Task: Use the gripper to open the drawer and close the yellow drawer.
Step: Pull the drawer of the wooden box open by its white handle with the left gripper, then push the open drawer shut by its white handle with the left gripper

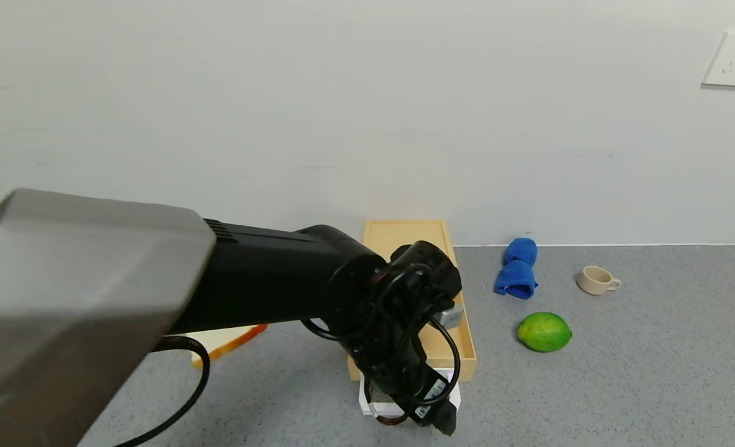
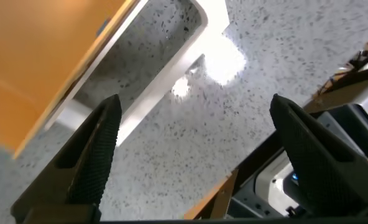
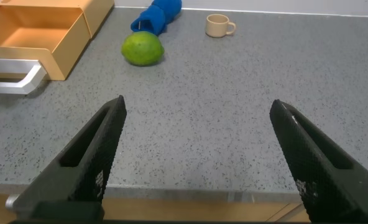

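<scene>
Jaws of the left gripper [image 2: 190,158] stand spread wide with nothing between them; we see bare speckled table [image 2: 234,124] in the gap. We note the white loop handle [image 2: 171,68] lying just beyond the fingertips [image 2: 106,121], not touched by either one. From the head view, the left gripper [image 1: 432,413] hangs at the near end of the drawer [image 1: 460,338], directly over the handle [image 1: 367,403].

Drawer state: we record the pale yellow tray pulled out toward the robot, its inside open to view, its near front wall just behind the jaws. The tray's right rim runs straight back to the wall. Its left rim is mostly hidden by the arm.

Room around the jaws: to their right, we see open grey table up to a green lime [image 1: 544,331], which sits near the tray's right rim but apart from it. Farther back on that side lie a blue cloth [image 1: 518,268] and a small beige cup [image 1: 596,280], both well apart from the drawer. To the left of the jaws, an orange-edged pale item [image 1: 231,340] shows under the arm; we cannot tell what it is.

Right gripper [image 3: 196,162]: jaws likewise released, low above the table's near edge, well apart from the drawer [image 3: 41,34] and lime [image 3: 142,48].
</scene>
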Controlling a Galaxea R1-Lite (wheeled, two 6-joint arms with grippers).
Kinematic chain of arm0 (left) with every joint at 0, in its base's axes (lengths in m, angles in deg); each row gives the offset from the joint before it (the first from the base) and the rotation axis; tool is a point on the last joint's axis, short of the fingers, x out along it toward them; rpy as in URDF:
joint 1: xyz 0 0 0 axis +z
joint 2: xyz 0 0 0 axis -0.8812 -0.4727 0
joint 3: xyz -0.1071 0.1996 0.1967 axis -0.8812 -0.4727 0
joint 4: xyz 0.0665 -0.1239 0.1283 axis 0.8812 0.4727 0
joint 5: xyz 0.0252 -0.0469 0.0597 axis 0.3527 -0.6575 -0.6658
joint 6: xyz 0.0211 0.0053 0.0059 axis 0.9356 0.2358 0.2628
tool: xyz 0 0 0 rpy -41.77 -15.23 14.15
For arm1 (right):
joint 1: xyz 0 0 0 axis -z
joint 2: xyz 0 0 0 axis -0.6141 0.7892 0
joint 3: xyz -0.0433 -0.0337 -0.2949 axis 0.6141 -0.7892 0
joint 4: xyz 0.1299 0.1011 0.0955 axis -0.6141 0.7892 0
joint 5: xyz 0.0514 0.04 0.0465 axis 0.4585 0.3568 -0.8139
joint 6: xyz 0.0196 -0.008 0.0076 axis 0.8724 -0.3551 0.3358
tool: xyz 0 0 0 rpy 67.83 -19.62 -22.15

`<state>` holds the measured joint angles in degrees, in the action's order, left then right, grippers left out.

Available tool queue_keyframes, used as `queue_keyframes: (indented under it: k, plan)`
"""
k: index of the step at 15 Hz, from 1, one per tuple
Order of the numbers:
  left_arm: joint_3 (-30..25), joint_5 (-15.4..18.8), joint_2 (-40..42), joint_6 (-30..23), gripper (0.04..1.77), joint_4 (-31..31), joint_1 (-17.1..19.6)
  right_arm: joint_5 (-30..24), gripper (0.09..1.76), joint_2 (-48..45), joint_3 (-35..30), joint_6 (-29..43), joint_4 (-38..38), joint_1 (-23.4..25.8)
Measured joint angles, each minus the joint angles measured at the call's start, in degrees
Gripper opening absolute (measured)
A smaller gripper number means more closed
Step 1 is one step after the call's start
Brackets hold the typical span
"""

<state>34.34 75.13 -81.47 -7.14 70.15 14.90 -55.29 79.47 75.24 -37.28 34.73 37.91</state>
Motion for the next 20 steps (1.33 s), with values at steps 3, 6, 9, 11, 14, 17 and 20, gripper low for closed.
queue_keyframes:
  k: [3,6,9,11,14,17,20]
  plan:
    - [2.04,-1.99,5.3,-1.01,1.72,5.79,1.35,0.0,1.7,0.0,0.0,0.0,0.0,0.0]
    - [3.06,-2.8,11.09,-1.1,1.72,6.97,4.52,0.0,1.7,0.0,0.0,0.02,0.02,0.0]
    - [3.15,-2.86,16.32,-0.9,1.72,6.73,9.16,0.0,1.7,0.0,0.0,0.0,-0.02,0.0]
    - [3.25,-2.32,19.03,-0.93,1.72,6.06,12.54,0.0,1.7,0.0,0.0,0.0,0.0,0.0]
    - [2.36,0.78,22.28,-0.94,1.72,3.36,17.87,0.0,1.7,0.0,0.0,0.0,0.0,0.02]
    - [1.44,8.61,24.45,-0.9,1.72,2.45,23.43,0.0,1.7,0.0,0.0,0.0,0.0,0.0]
    - [0.5,9.59,25.75,-0.88,1.72,2.21,26.31,0.0,1.7,0.0,0.0,0.0,0.0,0.02]
